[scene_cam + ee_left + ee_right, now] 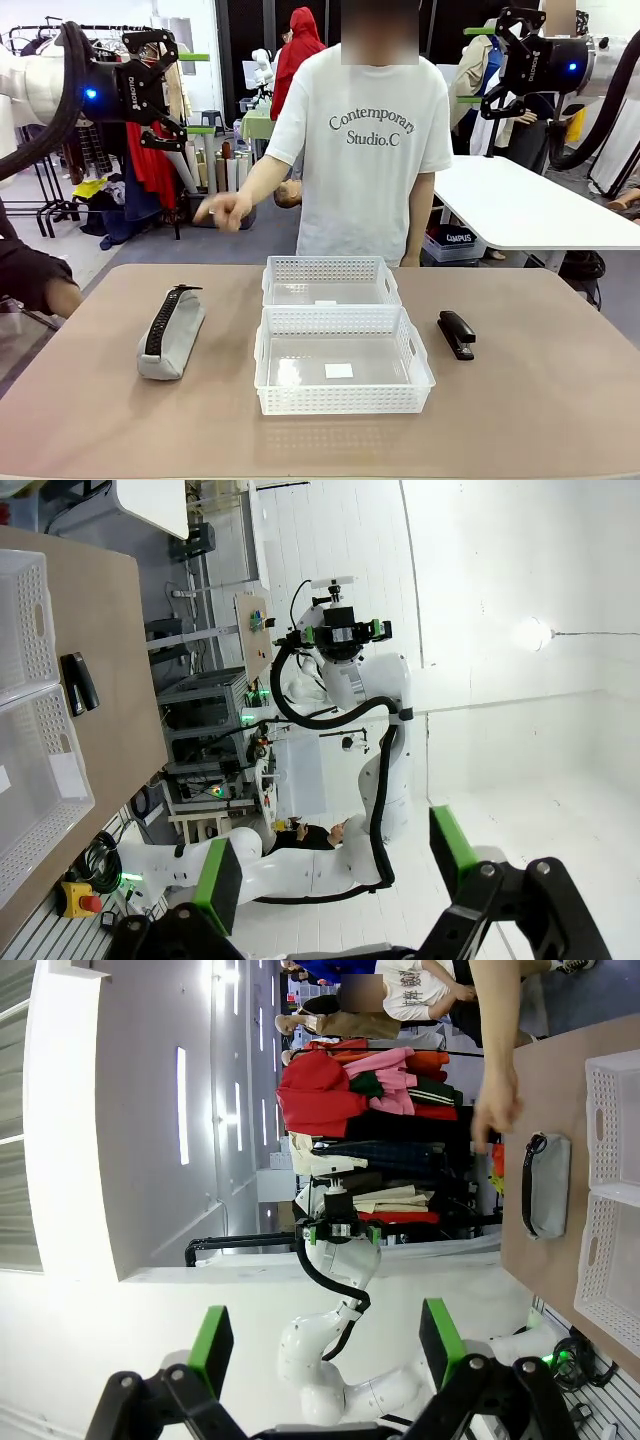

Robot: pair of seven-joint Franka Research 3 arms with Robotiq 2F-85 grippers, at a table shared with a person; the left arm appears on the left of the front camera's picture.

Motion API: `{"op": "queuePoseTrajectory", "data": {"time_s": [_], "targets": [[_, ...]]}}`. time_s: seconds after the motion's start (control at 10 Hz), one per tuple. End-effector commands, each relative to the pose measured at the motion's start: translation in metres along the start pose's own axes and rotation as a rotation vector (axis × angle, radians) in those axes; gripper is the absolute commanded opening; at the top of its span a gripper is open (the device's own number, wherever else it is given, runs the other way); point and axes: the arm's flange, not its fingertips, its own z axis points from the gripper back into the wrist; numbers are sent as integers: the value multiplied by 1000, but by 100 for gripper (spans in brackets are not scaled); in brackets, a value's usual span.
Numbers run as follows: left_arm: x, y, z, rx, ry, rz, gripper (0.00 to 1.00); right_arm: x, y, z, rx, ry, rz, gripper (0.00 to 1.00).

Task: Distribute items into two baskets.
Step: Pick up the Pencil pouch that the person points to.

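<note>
Pouch, grey with a black zip strip, lies on the left of the tabletop, well apart from the baskets, with open room around it. The black stapler lies just right of the larger basket, whose clear bottom carries a white label. The smaller basket sits directly behind it. The left end effector and the right end effector hang high above the tabletop, fingers apart.
</note>
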Motion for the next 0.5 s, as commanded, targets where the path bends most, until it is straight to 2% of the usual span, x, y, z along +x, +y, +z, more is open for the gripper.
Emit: {"op": "queuePoseTrajectory", "data": {"time_s": [0.0,0.4], "targets": [[0,-1,0,0,0,-1,100,-3,2,1,6,-2,1,100],[0,-1,0,0,0,-1,100,-3,2,1,6,-2,1,100]]}}
